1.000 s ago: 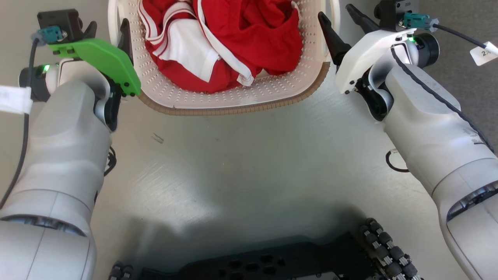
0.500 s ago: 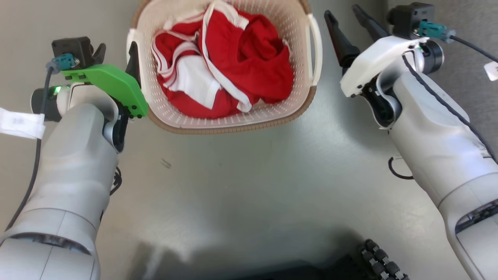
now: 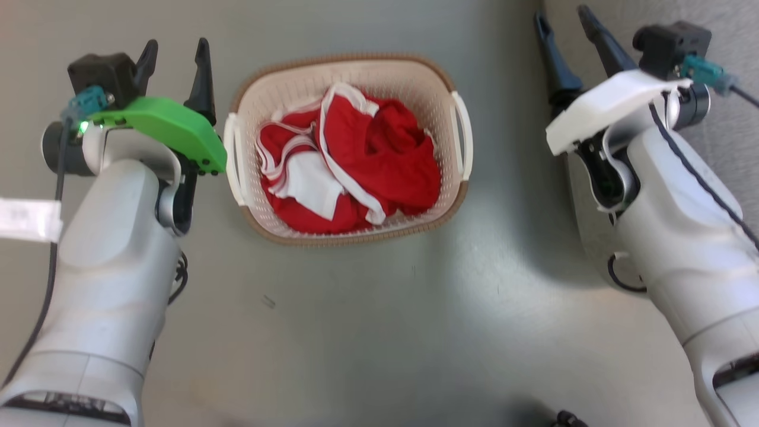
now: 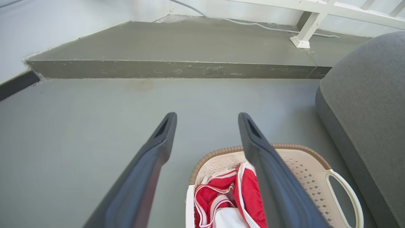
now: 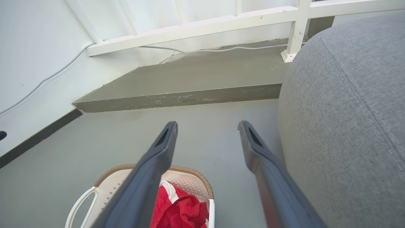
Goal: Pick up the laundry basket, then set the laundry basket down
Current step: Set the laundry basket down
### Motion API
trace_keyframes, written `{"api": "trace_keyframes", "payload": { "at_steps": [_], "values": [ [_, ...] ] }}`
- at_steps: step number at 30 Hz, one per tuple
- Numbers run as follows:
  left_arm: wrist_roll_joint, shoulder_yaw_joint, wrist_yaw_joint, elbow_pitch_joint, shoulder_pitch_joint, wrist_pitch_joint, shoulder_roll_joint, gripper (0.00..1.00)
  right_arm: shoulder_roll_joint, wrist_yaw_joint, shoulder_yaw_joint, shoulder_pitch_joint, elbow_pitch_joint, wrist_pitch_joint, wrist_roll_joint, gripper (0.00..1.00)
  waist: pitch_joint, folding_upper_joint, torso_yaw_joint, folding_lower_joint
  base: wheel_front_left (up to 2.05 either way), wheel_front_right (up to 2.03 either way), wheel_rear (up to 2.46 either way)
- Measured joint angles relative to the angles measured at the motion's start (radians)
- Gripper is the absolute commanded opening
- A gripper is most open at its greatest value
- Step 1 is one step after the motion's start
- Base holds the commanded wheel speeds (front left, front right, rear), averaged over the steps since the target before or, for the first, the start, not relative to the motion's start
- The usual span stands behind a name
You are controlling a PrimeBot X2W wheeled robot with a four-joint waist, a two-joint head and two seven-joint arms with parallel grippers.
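Note:
The laundry basket (image 3: pixel 356 240) stands on the grey floor between my two arms, cream-white and perforated with a brown woven rim and white side handles. Red and white clothes (image 3: pixel 379 160) lie in it. My left gripper (image 3: pixel 175 50) is open beside the basket's left handle, a little apart from it and holding nothing. My right gripper (image 3: pixel 561 18) is open, well off to the right of the right handle. In the left wrist view the left gripper (image 4: pixel 207 117) is off to the left of the basket (image 4: pixel 303 164). The right wrist view has the basket at the bottom edge, partly behind the fingers.
A grey upholstered seat (image 5: pixel 341 110) stands close on the right, next to my right arm, and shows too in the left wrist view (image 4: pixel 364 110). Beyond the basket a raised concrete step (image 4: pixel 177 68) crosses the floor, with a white railing post (image 5: pixel 294 31) and a cable on it.
The head camera has moved, so the basket now shows whole and smaller. Both open grippers, earlier close alongside the basket's handles, now stand apart from them.

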Motion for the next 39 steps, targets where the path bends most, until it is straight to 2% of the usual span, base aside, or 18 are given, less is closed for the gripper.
{"api": "trace_keyframes", "payload": {
  "at_steps": [5, 6, 10, 22, 39],
  "values": [
    [0.034, 0.026, 0.017, -0.103, 0.091, 0.000, 0.003, 1.00, -0.009, -0.026, -0.043, 0.089, -0.086, 0.000, -0.059, 1.00, -0.086, 0.0000, 0.003, 0.0000, 0.00, 0.00, 0.00],
    [0.049, 0.044, 0.023, -0.141, 0.123, 0.000, 0.006, 1.00, -0.012, -0.046, -0.056, 0.117, -0.115, 0.000, -0.074, 1.00, -0.115, 0.0000, 0.004, 0.0000, 0.00, 0.00, 0.00],
    [0.075, 0.067, 0.045, -0.212, 0.190, 0.000, 0.019, 1.00, -0.015, -0.065, -0.081, 0.172, -0.165, 0.000, -0.109, 1.00, -0.172, 0.0000, 0.005, 0.0000, 0.00, 0.00, 0.00],
    [0.139, 0.105, 0.081, -0.407, 0.405, -0.001, 0.017, 1.00, -0.015, -0.104, -0.122, 0.358, -0.277, 0.000, -0.180, 1.00, -0.346, 0.0000, 0.006, 0.0000, 0.00, 0.00, 0.00],
    [0.176, 0.111, 0.115, -0.572, 0.712, -0.001, 0.000, 1.00, -0.015, -0.134, -0.150, 0.619, -0.375, 0.000, -0.226, 1.00, -0.562, 0.0000, 0.011, 0.0000, 0.00, 0.00, 0.00]
  ]
}}
